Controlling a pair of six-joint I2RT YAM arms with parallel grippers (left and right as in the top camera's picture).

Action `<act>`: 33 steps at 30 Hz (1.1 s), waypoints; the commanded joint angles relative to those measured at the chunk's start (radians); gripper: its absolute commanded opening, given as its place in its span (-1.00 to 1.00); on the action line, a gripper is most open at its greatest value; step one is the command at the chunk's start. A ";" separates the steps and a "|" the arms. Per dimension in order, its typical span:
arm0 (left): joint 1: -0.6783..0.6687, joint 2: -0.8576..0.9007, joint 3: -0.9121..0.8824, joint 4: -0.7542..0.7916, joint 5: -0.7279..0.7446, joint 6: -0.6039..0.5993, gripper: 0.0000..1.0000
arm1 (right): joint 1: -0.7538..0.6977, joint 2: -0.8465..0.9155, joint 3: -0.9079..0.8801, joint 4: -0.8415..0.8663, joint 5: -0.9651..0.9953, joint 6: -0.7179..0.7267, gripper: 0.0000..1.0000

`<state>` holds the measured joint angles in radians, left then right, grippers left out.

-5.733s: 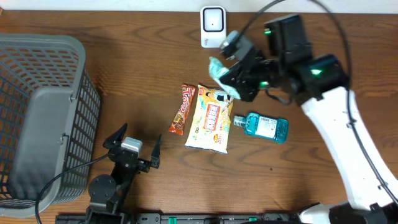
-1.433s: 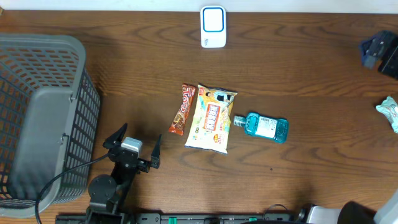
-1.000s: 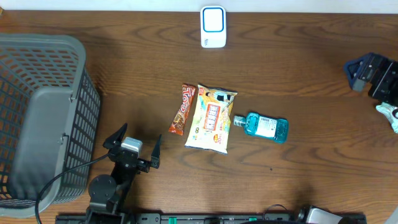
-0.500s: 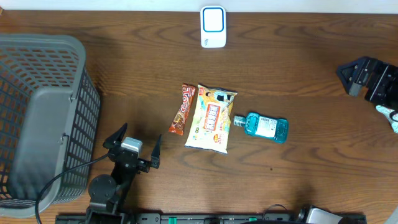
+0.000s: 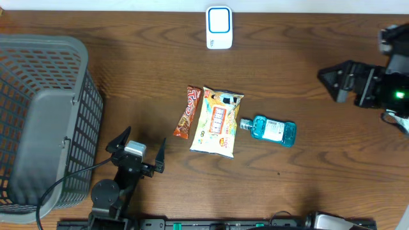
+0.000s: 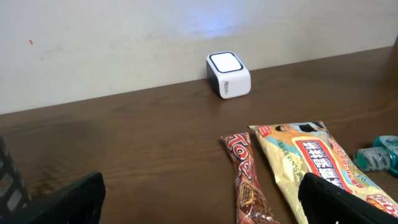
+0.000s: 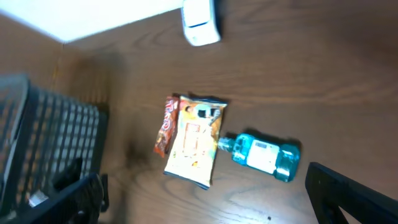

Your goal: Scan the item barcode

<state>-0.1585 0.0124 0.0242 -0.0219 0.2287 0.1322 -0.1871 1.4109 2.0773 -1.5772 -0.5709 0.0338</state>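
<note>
Right claw [image 5: 333,82] retreated from scanner [image 5: 218,27] to right edge — now coming back leftward.

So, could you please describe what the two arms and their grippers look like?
Both grippers are black, each with two wedge-shaped fingers. The left gripper has a silver block behind its fingers, a round black joint further back, and a black cable looping off it. The right gripper has a small lit green light on its black body.
</note>
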 commanded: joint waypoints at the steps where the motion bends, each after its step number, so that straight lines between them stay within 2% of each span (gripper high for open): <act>1: -0.003 -0.001 -0.019 -0.030 0.002 0.010 0.99 | 0.067 -0.011 0.003 0.016 -0.035 -0.095 0.98; 6: -0.003 -0.001 -0.019 -0.030 0.002 0.010 0.99 | 0.087 -0.074 0.003 0.025 -0.074 -0.178 0.98; 11: -0.003 -0.001 -0.019 -0.030 0.002 0.010 0.99 | 0.087 -0.167 -0.008 0.028 0.016 -0.215 0.99; 14: -0.003 -0.001 -0.019 -0.030 0.002 0.010 0.99 | 0.087 -0.255 -0.076 0.054 0.058 -0.215 0.98; 16: -0.003 -0.001 -0.019 -0.030 0.002 0.010 0.99 | 0.087 -0.315 -0.144 0.088 0.068 -0.215 0.99; 22: -0.003 -0.001 -0.019 -0.030 0.002 0.010 0.99 | 0.087 -0.560 -0.496 0.288 0.067 -0.215 0.99; 28: -0.003 -0.001 -0.019 -0.030 0.002 0.010 0.99 | 0.087 -0.692 -0.764 0.426 0.047 -0.219 0.98; 33: -0.003 -0.001 -0.019 -0.030 0.002 0.010 0.99 | 0.087 -0.724 -0.929 0.499 -0.133 -0.372 0.99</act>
<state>-0.1585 0.0124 0.0242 -0.0219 0.2287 0.1322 -0.1081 0.6975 1.2209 -1.1015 -0.5724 -0.2283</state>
